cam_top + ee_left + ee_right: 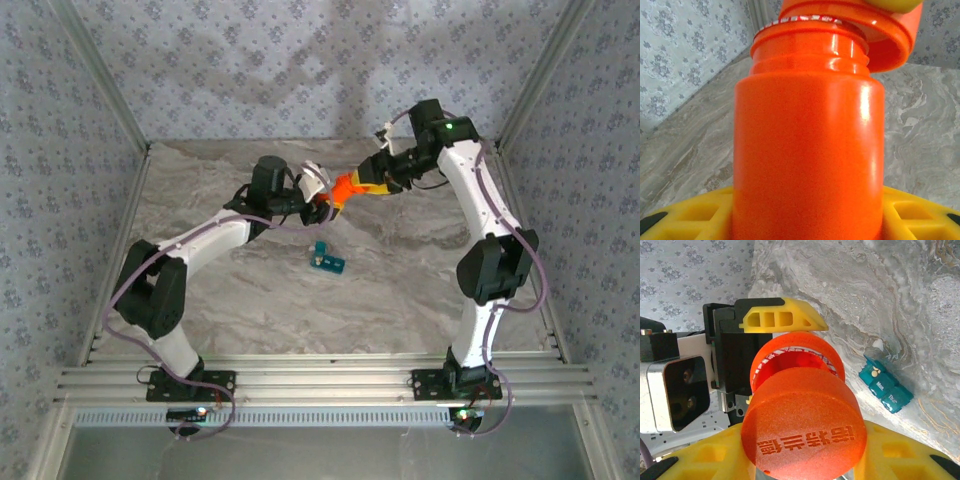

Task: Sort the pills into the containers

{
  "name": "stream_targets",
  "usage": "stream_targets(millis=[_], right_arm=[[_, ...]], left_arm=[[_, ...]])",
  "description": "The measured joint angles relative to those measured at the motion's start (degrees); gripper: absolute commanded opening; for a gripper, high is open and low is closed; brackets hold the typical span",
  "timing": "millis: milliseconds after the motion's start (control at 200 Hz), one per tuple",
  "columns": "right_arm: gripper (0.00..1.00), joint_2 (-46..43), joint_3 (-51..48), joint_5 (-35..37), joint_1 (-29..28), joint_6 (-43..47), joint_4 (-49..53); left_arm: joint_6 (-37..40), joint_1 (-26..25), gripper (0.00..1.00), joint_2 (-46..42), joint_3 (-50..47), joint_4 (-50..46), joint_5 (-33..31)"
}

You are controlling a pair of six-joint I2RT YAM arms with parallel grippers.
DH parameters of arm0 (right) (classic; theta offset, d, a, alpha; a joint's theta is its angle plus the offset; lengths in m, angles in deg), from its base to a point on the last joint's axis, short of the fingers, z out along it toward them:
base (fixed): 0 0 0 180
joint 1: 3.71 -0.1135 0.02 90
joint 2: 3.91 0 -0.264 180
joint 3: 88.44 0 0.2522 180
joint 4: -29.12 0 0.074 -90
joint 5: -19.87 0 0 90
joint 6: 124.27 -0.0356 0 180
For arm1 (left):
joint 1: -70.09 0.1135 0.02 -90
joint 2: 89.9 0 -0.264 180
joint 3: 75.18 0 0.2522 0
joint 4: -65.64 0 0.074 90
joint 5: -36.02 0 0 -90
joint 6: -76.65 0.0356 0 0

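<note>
An orange bottle is held tilted above the table, with my left gripper shut round its lower body and yellow fingers on both sides. Its orange cap sits tilted just off the open mouth, and my right gripper is shut on the cap. From above, the bottle hangs between the left gripper and the right gripper. The teal pill box lies on the table in front of them. Pale round pills show in its open end compartment.
The marble-patterned table is walled by patterned fabric at the back and on both sides. An aluminium rail runs along the near edge at the arm bases. A white object shows behind the left wrist.
</note>
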Motion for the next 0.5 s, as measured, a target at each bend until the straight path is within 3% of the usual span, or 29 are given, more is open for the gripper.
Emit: stream_targets(millis=[500], right_arm=[[0.39, 1.4, 0.1, -4.1, -0.2, 2.8, 1.1]], left_arm=[[3.0, 0.2, 0.00, 0.0, 2.0, -5.2, 3.8]])
